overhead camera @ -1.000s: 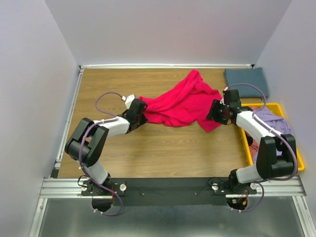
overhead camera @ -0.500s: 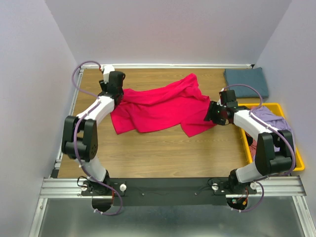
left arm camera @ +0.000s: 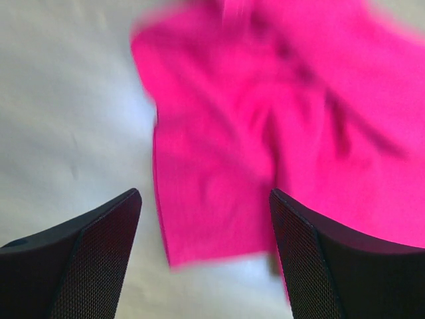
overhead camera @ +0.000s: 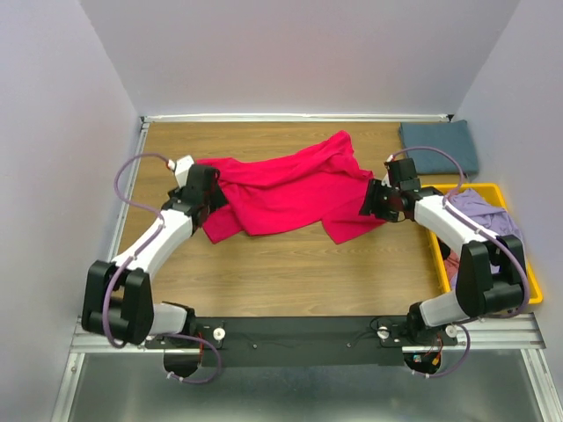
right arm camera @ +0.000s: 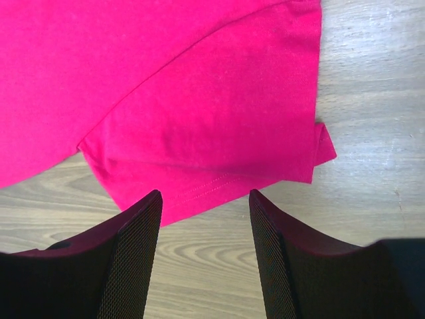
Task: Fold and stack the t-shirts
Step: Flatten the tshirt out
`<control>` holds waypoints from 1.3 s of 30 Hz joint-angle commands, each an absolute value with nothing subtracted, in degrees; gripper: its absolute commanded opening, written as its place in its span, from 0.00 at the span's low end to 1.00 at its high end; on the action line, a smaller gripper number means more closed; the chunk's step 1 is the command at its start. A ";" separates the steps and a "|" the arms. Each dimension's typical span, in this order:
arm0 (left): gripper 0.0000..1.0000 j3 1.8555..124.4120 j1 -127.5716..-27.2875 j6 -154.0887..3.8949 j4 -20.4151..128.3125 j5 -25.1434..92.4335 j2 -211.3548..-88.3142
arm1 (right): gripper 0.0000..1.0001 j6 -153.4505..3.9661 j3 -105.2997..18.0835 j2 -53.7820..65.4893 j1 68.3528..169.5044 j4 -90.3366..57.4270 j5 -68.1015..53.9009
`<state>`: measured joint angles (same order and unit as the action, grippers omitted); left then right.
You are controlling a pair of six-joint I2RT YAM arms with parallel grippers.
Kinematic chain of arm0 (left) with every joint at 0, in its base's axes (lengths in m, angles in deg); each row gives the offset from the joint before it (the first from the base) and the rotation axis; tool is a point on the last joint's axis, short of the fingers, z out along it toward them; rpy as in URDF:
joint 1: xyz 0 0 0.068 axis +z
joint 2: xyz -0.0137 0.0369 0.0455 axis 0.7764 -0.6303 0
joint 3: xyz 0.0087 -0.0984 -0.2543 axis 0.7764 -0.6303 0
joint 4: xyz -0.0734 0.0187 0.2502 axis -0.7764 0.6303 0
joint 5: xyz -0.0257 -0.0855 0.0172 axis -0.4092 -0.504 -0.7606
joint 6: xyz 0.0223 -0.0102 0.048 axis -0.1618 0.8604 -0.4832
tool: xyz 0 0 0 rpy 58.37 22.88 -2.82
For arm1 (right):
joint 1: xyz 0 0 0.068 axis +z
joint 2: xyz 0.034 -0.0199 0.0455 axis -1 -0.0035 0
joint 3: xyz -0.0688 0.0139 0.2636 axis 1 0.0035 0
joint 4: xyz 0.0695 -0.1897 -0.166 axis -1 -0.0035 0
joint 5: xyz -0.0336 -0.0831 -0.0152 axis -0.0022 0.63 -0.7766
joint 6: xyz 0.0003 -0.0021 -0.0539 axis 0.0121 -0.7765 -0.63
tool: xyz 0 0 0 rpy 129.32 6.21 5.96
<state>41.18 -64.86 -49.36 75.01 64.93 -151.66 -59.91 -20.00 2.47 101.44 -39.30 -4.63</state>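
A crimson-pink t-shirt [overhead camera: 281, 189] lies spread and rumpled across the middle of the wooden table. My left gripper [overhead camera: 214, 195] is at its left end, open; in the left wrist view the jaws [left arm camera: 206, 196] stand wide with nothing between them and the blurred shirt [left arm camera: 265, 133] just beyond. At the shirt's right end, my right gripper [overhead camera: 369, 204] is open too. Its fingers [right arm camera: 133, 239] frame bare wood just short of the shirt's hem [right arm camera: 212, 186]. A slate blue-grey t-shirt [overhead camera: 438, 146] lies folded at the back right. A lavender t-shirt [overhead camera: 486, 215] sits in the bin.
A yellow plastic bin [overhead camera: 479, 187] stands at the right edge, partly behind my right arm. White walls close the table at the back and both sides. Bare wood [overhead camera: 290, 272] lies between the shirt and the arm bases.
My left gripper pulled the shirt's left end out to the left, then opened and let it go. The shirt now lies wider. The right gripper has barely moved.
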 commanded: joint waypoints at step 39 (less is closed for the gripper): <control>0.33 29.55 -69.74 -30.69 82.07 62.65 -157.49 | 0.63 -61.17 -18.51 6.43 103.69 -41.44 -2.01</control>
<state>30.84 -69.15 -31.06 81.70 62.44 -155.42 -60.65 -18.78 6.05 103.34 -40.02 -4.78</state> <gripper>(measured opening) 0.399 0.631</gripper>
